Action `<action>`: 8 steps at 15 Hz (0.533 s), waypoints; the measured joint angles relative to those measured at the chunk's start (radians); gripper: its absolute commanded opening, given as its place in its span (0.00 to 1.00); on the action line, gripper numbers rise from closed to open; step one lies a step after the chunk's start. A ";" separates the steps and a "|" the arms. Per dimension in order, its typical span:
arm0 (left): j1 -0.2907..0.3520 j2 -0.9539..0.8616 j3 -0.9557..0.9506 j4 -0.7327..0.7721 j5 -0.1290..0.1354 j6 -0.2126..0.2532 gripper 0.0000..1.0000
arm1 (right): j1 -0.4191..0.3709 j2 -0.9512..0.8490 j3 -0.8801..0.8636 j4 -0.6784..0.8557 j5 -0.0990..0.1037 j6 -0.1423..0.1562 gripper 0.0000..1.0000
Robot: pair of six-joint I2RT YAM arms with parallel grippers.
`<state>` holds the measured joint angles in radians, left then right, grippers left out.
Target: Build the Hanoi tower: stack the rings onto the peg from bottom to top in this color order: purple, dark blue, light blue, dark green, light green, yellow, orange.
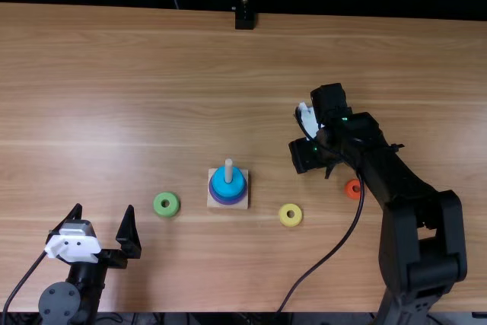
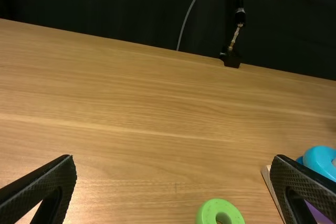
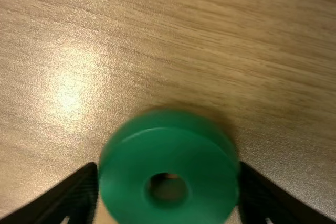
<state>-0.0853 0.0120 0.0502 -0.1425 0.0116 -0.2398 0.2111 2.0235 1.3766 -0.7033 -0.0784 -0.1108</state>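
Note:
In the top view the wooden base [image 1: 214,202] holds an upright peg [image 1: 228,167] with a light blue ring [image 1: 237,185] above dark blue and purple ones. A light green ring [image 1: 167,204] lies left of it; a yellow ring [image 1: 282,215] and an orange ring [image 1: 352,189] lie to its right. My right gripper [image 1: 318,162] is low at the table, behind the yellow ring; in the right wrist view this gripper [image 3: 168,169] is closing around the dark green ring [image 3: 123,174]. My left gripper [image 1: 104,211] stands open at the near left, also the left gripper [image 2: 174,160] in its wrist view.
The right forearm and its hanging cable cross the table's right side, passing close to the orange ring. A black stand [image 1: 244,19] rises at the table's far edge.

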 measured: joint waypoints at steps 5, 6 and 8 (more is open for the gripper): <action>0.000 0.000 0.000 0.000 0.000 0.000 1.00 | 0.000 0.001 0.019 -0.008 0.000 -0.057 0.00; 0.000 0.000 0.000 0.000 0.000 0.000 1.00 | 0.000 0.001 0.047 -0.008 0.000 -0.064 0.00; 0.000 0.000 0.000 0.000 0.000 0.001 1.00 | 0.000 0.001 0.115 -0.058 0.000 -0.072 0.00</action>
<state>-0.0853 0.0120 0.0502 -0.1425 0.0116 -0.2390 0.2115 2.0247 1.4918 -0.7616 -0.0784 -0.1829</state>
